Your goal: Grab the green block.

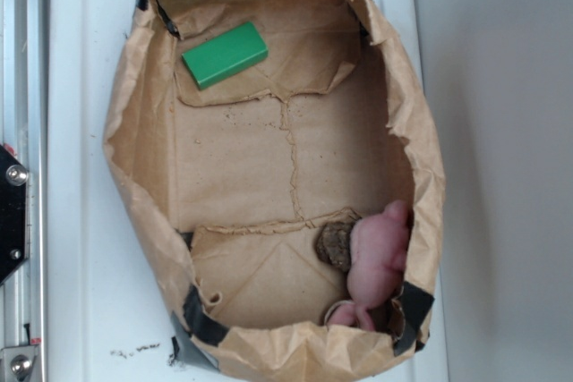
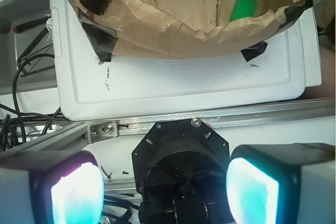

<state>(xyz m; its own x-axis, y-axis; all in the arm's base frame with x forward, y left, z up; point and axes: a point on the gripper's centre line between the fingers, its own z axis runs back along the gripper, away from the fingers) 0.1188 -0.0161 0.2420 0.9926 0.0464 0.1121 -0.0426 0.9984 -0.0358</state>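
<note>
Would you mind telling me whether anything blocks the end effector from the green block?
Yes: the paper bag's wall rises between the open end effector and the green block, which lies uncovered on the bag's floor.

Green block (image 1: 225, 55): bright green. Paper bag (image 1: 134, 114): brown, black tape. Plush toy (image 1: 380, 261): pink. My fingers (image 2: 252, 192): glowing cyan.

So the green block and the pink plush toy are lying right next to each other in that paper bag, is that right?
Not quite. Both are in the paper bag, but at opposite ends: the green block lies near one end and the pink plush toy in the far corner, well apart. The exterior view shows it.
</note>
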